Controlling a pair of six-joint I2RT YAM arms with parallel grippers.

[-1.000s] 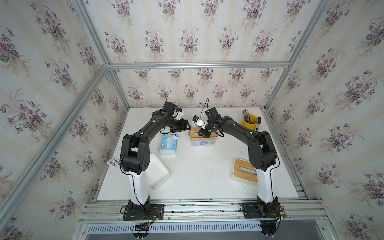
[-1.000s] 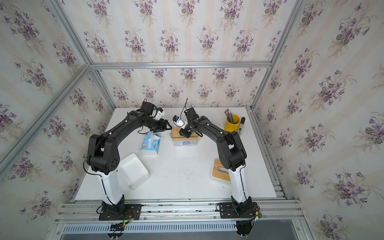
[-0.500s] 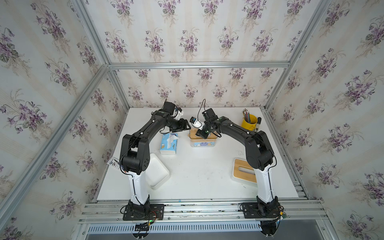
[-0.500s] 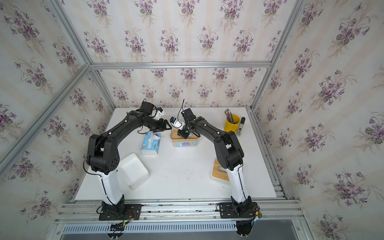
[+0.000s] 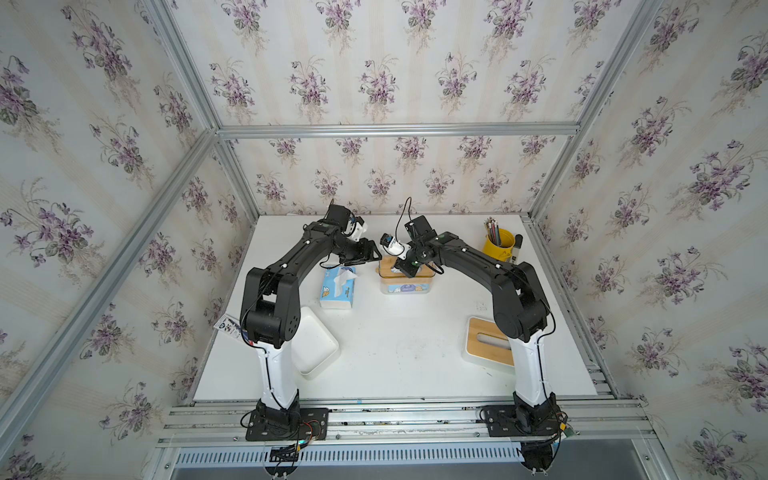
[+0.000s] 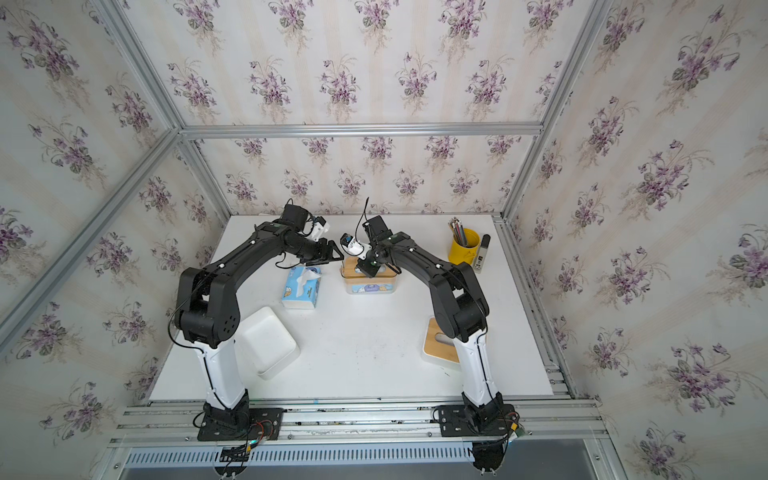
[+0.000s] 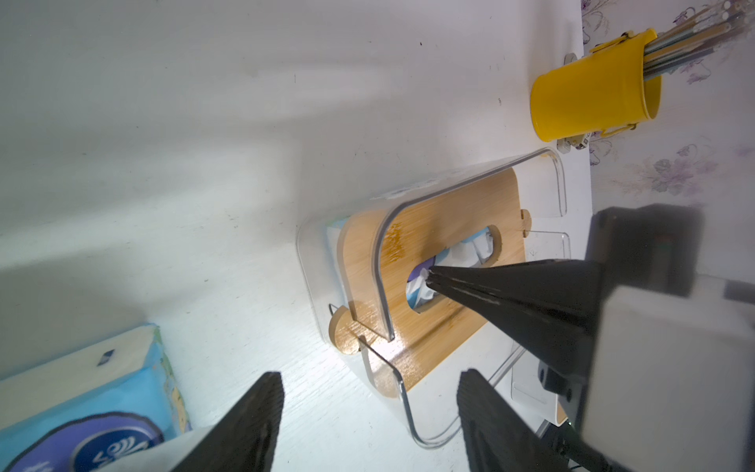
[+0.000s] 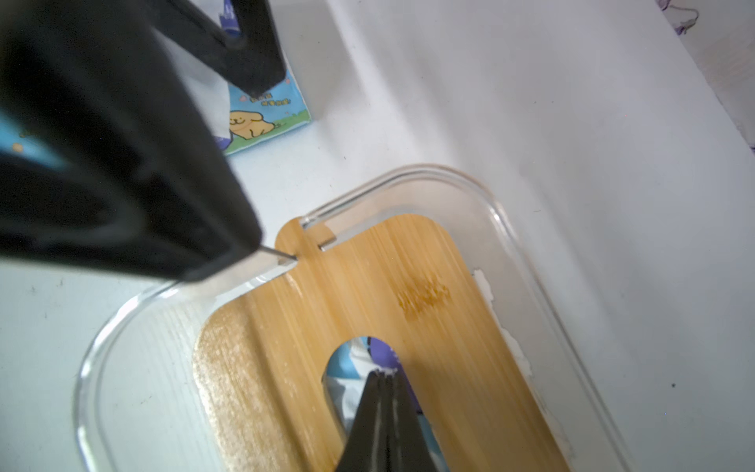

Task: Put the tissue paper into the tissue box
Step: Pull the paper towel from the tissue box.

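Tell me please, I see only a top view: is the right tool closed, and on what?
Observer: It is closed. The right wrist view shows the right tool pinching white tissue paper in the opening of the bamboo lid.
Operator: And the left tool, does it hold something?
Observer: No. In the left wrist view the left tool is open and empty, near one end of the clear tissue box.
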